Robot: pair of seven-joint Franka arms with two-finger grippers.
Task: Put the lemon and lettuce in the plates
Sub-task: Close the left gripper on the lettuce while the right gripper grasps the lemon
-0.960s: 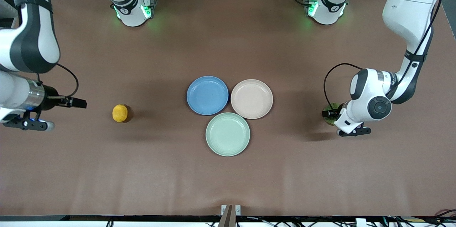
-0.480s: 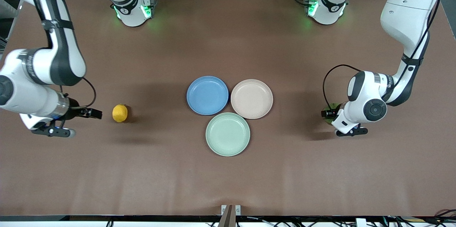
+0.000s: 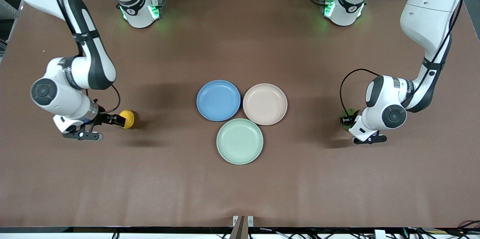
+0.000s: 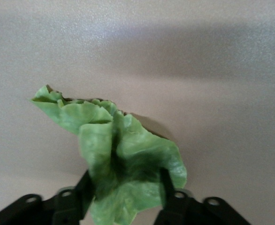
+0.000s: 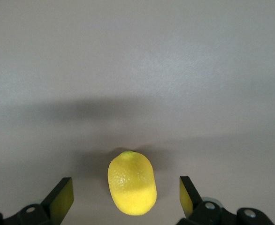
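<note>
The left claw (image 4: 123, 206) is pinching the lettuce (image 4: 114, 154) on the desk (image 3: 240, 194), at right of the frame. The right claw (image 5: 126, 197) is coming down wide open over the lemon (image 5: 132, 182), middle left. The round lemon may be rolling away if one finger touches first; the thin leaf may be slipping out.

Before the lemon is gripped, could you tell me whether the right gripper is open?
Open: the right gripper's fingers stand apart above the lemon, touching nothing.

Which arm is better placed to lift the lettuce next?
The left. The left gripper already has its fingers on either side of the lettuce at its own end of the table. The right gripper is open above the lemon at the right arm's end of the table.
</note>
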